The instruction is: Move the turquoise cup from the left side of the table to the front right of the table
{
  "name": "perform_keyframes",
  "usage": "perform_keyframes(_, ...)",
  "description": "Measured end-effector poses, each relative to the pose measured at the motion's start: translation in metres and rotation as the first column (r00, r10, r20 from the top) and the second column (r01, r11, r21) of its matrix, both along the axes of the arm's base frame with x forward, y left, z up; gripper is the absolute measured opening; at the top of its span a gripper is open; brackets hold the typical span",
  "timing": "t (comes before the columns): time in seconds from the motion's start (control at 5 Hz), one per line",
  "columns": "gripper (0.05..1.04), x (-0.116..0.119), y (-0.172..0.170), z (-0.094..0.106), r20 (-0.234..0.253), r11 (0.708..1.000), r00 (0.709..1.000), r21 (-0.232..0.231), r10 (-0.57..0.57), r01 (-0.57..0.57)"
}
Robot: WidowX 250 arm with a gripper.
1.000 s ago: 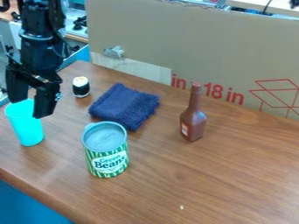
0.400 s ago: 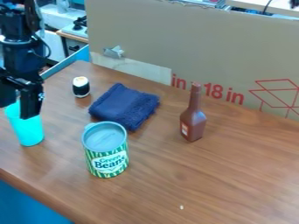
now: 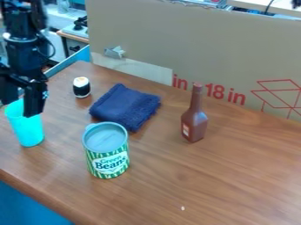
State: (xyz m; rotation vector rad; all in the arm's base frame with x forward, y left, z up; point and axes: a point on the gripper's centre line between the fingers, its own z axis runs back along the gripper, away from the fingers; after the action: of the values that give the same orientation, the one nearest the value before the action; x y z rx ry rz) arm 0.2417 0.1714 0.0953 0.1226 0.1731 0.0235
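The black gripper (image 3: 19, 108) hangs open at the left edge of the view, one finger on each side of the upper part of a turquoise cup (image 3: 27, 127). The cup stands upright on the table, and the right finger covers part of its rim; whether they touch I cannot tell. To the right of the cup stands a green beans can (image 3: 107, 151) with a grey-blue top. Behind the can lies a folded navy cloth (image 3: 124, 107). A small black and white sushi-like piece (image 3: 82, 87) is left of the cloth. Farther right a brown bottle (image 3: 194, 119) stands upright.
A large cardboard panel (image 3: 194, 48) stands along the back of the wooden table (image 3: 235, 180). The table's front edge runs down from the left, with a blue surface (image 3: 26, 204) below it. A small white speck (image 3: 183, 208) lies near the front.
The gripper has moved left overall, with a slight shift back to the right since the middle frame. The cup, can, cloth and bottle have stayed in place.
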Motion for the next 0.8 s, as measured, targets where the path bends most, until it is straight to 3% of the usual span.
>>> perform_keyframes(0.6,1.0,0.008,-0.01,-0.018,0.064,0.998,0.997,-0.04,0.053,-0.051)
perform_keyframes(0.8,1.0,0.007,-0.013,-0.029,0.048,0.996,0.997,-0.066,0.06,-0.056)
